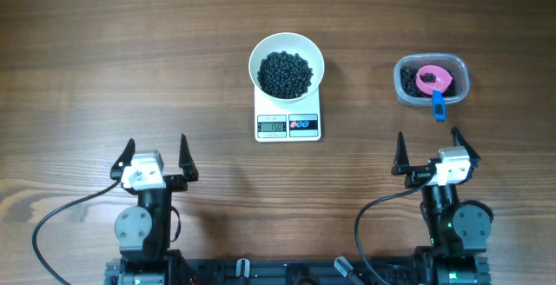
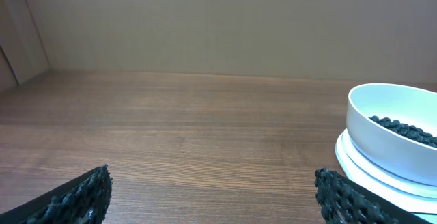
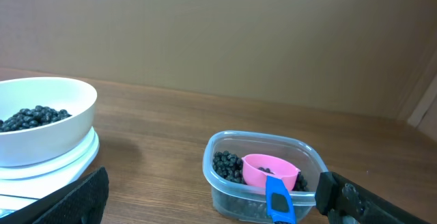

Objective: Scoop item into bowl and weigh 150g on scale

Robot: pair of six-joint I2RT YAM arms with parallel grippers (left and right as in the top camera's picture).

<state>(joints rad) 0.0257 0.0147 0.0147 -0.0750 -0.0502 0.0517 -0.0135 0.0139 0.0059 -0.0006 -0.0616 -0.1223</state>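
The white bowl (image 1: 287,63) stands on the white scale (image 1: 287,120) at the table's middle, holding a heap of small black round items (image 1: 286,74). At the right, a clear plastic tub (image 1: 432,79) holds more black items and a pink scoop with a blue handle (image 1: 433,85). My left gripper (image 1: 155,157) rests open near the front left, empty. Near the front right my right gripper (image 1: 432,150) is open too, empty, just in front of the tub. The bowl (image 2: 396,138) sits at the right of the left wrist view. The right wrist view shows the bowl (image 3: 44,118) and the tub (image 3: 263,176).
Bare wood table (image 1: 130,59) lies to the left of the scale and between the scale and the tub. A plain wall (image 3: 239,33) rises behind the table. Black cables run from both arm bases at the front edge.
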